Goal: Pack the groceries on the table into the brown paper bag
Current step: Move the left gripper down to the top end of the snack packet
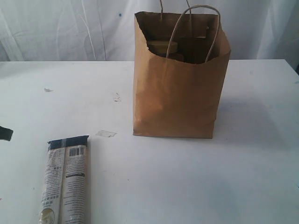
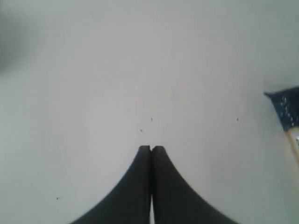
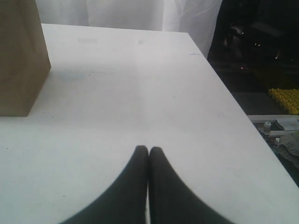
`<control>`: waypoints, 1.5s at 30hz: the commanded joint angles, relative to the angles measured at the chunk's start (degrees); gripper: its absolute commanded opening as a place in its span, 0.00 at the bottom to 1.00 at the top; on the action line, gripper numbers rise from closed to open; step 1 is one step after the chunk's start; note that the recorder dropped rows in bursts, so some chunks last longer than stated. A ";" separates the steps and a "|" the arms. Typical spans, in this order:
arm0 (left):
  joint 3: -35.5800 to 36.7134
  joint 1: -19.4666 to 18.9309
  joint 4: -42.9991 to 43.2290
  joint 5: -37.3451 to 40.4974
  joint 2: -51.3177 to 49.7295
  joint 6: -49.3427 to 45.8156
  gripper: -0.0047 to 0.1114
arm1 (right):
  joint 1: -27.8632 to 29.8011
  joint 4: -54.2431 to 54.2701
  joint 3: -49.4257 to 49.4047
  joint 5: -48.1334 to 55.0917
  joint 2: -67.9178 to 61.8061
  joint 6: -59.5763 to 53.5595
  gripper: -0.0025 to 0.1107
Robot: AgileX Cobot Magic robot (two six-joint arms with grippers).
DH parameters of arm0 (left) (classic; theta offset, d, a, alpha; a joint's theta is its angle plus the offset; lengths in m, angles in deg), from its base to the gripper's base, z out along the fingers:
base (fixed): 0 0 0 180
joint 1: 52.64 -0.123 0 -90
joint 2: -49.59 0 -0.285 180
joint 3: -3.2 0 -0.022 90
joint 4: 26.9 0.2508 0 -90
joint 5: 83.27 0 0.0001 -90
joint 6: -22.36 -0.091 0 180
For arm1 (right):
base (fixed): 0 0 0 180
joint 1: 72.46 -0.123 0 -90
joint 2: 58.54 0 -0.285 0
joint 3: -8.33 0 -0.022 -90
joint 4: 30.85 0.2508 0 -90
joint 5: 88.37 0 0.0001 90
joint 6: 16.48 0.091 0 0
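The brown paper bag stands upright on the table just right of the middle, its mouth open and its loop handles up. Inside its mouth the tan top of a packed item shows; the rest of its contents is hidden. One of the groceries, a long printed packet with a dark end, lies flat at the front left. My left gripper is shut and empty over bare table, with the packet's dark end off to one side. My right gripper is shut and empty, apart from the bag.
A scrap of clear tape and small white bits lie left of the bag. A dark tip pokes in at the exterior view's left edge. The table's edge drops off past my right gripper, with yellow clutter beyond it.
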 commanded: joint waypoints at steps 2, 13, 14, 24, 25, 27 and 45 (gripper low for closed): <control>-14.05 7.67 -2.78 23.37 -3.55 -7.19 0.04 | 0.08 -0.14 -0.15 -0.11 0.35 0.13 0.02; -23.92 18.82 -16.62 34.05 -4.17 -24.63 0.04 | 0.08 -0.14 -0.15 -0.11 0.35 0.13 0.02; -23.34 18.82 -16.11 32.86 -4.17 -24.63 0.04 | 0.08 -0.14 -0.15 -0.11 0.35 0.13 0.02; -14.73 18.74 -7.35 29.17 -4.26 -24.52 0.32 | 0.08 -0.14 -0.15 -0.11 0.35 0.13 0.02; -13.89 18.74 -7.21 28.86 -4.26 -24.41 0.43 | 0.08 -0.14 -0.15 -0.11 0.35 0.13 0.02; -12.08 18.74 -7.21 27.39 -4.26 -23.33 0.66 | 0.08 -0.14 -0.15 -0.11 0.35 0.13 0.02; -8.21 18.74 -14.65 14.61 -5.41 2.63 0.94 | 0.08 -0.14 -0.15 -0.11 0.35 0.13 0.02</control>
